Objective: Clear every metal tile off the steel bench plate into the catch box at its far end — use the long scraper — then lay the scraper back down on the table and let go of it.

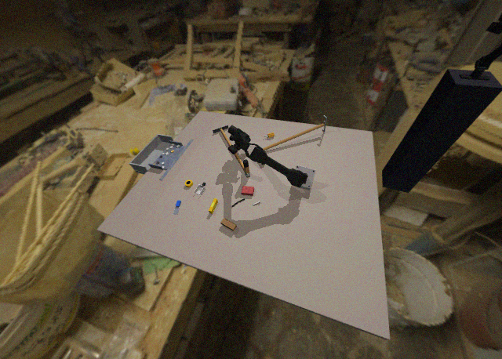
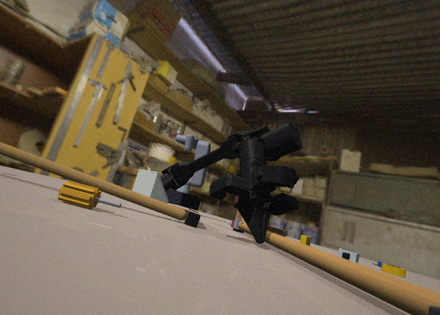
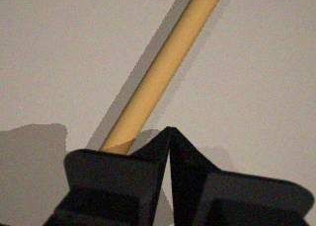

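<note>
Your tool [image 1: 232, 149] [image 2: 260, 239] [image 3: 170, 131] has its fingertips together with nothing between them, low beside the wooden handle of the scraper [image 1: 227, 139] [image 2: 320, 258] [image 3: 165, 68]. That scraper lies on the surface [image 1: 316, 241] [image 2: 106, 262] [image 3: 267, 78], between the catch box [image 1: 139, 168] and the arm's base plate [image 1: 310, 174], its dark crosswise blade away from the base plate. You've got small metal tiles [image 1: 172, 151] at the catch box, on its side facing the scraper; you can't tell which are inside.
</note>
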Controlling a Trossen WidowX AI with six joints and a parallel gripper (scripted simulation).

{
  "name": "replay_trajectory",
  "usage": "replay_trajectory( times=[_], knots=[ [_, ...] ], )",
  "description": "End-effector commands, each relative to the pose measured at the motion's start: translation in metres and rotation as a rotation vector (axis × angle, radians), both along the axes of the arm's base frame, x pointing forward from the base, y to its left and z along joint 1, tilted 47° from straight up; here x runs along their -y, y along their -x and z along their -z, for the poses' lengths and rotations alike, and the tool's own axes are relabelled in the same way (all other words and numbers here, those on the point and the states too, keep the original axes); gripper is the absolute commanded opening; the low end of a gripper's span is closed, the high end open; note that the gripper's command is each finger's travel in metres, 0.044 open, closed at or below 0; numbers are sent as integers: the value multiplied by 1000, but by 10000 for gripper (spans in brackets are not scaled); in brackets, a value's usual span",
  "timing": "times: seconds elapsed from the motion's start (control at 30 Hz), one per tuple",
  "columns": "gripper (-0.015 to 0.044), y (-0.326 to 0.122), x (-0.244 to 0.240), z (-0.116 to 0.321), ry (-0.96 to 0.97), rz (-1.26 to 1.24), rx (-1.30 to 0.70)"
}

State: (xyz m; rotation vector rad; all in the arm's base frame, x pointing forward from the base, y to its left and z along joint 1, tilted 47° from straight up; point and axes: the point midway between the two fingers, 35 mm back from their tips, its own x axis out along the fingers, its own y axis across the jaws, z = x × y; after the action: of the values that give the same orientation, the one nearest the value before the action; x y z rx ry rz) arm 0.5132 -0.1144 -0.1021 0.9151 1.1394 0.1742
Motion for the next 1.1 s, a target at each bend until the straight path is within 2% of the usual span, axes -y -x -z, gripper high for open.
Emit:
replay_trajectory(
  times=[0.0, 1.07],
  knots=[
    [0, -5, -3, -3, 2, 0, -1],
    [0, -26, -17, -20, 2, 0, -1]
  ],
)
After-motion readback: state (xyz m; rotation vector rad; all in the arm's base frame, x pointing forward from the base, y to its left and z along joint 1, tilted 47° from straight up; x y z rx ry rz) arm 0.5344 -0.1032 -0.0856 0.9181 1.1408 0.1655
